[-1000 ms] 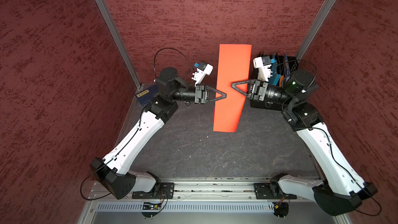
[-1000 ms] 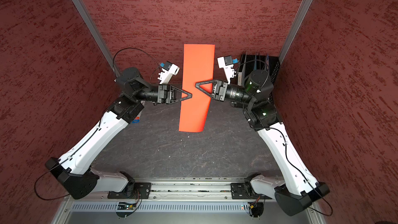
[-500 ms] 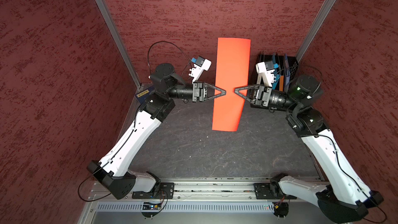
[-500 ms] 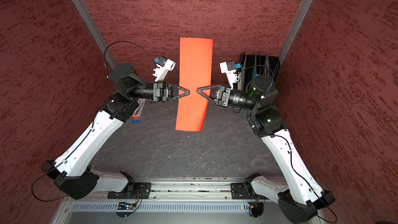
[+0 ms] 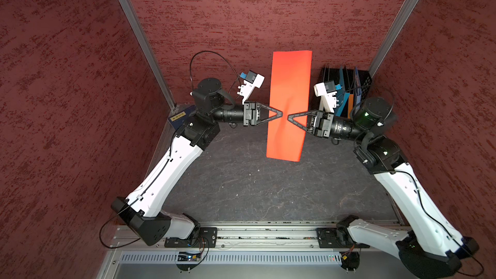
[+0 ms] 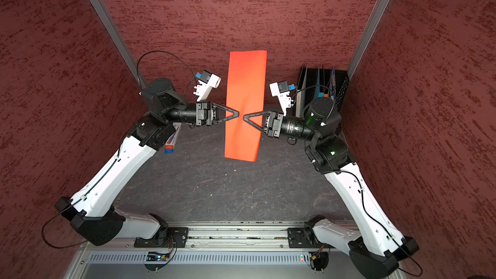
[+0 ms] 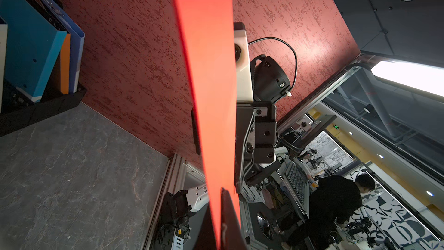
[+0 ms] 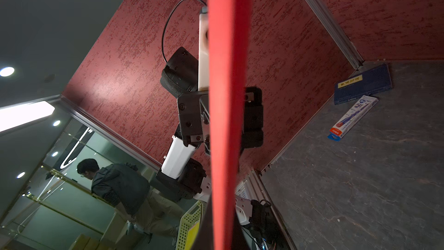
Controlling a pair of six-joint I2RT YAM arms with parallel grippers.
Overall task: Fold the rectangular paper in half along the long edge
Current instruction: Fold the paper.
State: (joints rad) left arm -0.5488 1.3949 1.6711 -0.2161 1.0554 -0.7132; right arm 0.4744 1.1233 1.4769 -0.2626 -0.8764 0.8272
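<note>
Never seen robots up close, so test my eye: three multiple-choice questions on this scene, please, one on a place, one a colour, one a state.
1. Where do the folders stand?
A) in the black rack at the back wall
B) flat mid-table
C) under the paper
2. What colour is the flat book with the yellow label?
A) green
B) dark blue
C) white
3. How is the paper?
A) flat on the table
B) crumpled
C) pinched from both sides

1 A: they stand upright in it.
2 B: its cover is dark blue.
3 C: left gripper and right gripper are shut on it.
</note>
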